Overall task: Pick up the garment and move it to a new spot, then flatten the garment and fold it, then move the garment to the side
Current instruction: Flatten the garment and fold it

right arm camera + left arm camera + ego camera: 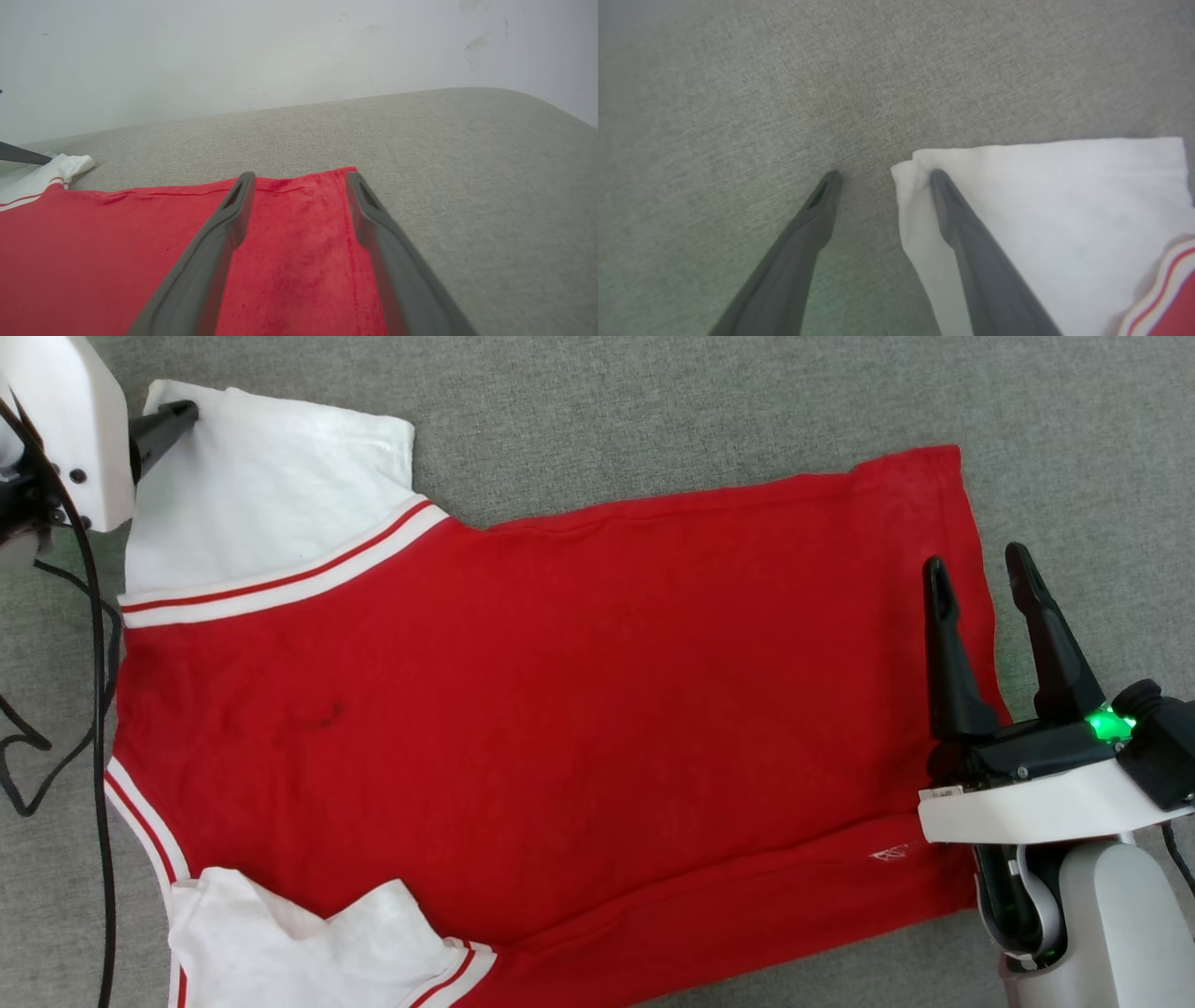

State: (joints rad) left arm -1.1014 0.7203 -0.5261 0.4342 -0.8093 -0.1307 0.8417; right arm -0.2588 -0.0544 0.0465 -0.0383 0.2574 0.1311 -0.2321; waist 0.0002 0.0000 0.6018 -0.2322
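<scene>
- The garment (560, 709) lies spread flat on the grey cloth-covered bench (653, 411), a plain red face up. Its shoulder end is toward the left of the head view and its hem toward the right.
- In the right wrist view its far side edge lies short of the bench's far edge, where a white wall (233, 56) rises.
- One white sleeve (261, 495) is spread out toward the far left corner; the other sleeve (299, 943) lies crumpled at the near left.
- Left gripper (886, 174): jaws open, gripping nothing. One finger tip sits on the puckered outer corner of the far sleeve, and the other is over bare bench just beside it.
- Right gripper (976, 560): jaws open and empty, fingers pointing toward the far edge, poised over the hem end of the garment.
- A black cable (98, 709) trails down the bench's left side.
</scene>
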